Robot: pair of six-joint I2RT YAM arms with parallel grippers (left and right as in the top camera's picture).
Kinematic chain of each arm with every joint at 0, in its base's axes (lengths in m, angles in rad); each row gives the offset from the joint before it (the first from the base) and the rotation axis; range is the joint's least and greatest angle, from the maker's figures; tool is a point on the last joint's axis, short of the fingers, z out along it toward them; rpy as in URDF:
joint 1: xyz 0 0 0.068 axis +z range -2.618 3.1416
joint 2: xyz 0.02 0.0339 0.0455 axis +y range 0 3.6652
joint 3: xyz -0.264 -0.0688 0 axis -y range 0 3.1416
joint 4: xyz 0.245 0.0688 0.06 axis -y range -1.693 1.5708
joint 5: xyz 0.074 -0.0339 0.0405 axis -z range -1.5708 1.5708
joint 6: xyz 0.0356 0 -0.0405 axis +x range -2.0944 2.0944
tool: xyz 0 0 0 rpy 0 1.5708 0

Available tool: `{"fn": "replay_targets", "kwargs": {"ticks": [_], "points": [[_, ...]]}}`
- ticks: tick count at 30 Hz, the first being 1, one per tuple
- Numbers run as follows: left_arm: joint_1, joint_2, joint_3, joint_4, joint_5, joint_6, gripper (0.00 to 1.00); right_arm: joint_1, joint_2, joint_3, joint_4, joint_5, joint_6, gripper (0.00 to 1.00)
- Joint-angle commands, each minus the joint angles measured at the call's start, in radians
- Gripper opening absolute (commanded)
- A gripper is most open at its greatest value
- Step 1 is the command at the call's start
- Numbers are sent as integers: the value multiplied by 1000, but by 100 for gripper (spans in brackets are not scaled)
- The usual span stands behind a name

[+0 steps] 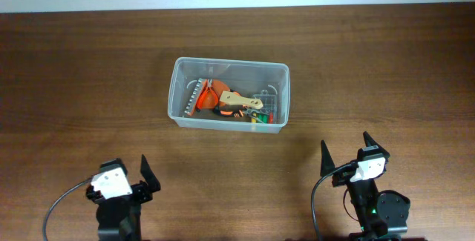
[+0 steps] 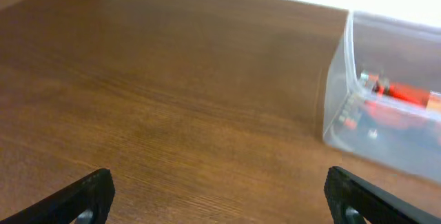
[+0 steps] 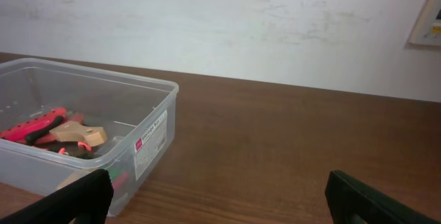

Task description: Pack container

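Container at mid-frame looks light, stiff and slippery; you should pinch its rim. Your left gripper and right gripper gape, holding nothing.

Brown wooden table, one item standing on it.
Surface: dark wood grain running left to right, filling the overhead view up to the far edge. Item: container, a clear plastic rectangular tub with rounded corners and a rim. It sits upright and open-topped directly on the table near the middle, slightly toward the far edge, with a white label on one short wall.
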Motion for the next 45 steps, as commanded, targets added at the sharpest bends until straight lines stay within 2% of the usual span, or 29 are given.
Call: {"fn": "replay_targets", "kwargs": {"ticks": [1, 6, 10, 24, 31, 36, 45], "points": [[-16, -12, -16, 17, 11, 175, 99, 6, -11, -8, -2, -13, -6, 99], [-17, -11, -16, 39, 11, 318, 99, 6, -11, -8, -2, -13, -6, 99], [-17, -11, -16, 46, 11, 348, 99, 6, -11, -8, -2, -13, -6, 99], [-17, -11, -45, 157, 10, 309, 99, 6, -11, -8, -2, -13, -6, 99], [-17, -12, -73, 321, 11, 306, 99, 6, -11, -8, -2, -13, -6, 99], [-16, -12, -115, 429, 6, 243, 99, 6, -11, -8, -2, -13, -6, 99], [-16, -12, -117, 495, -48, 171, 99, 6, -11, -8, -2, -13, -6, 99]]}}
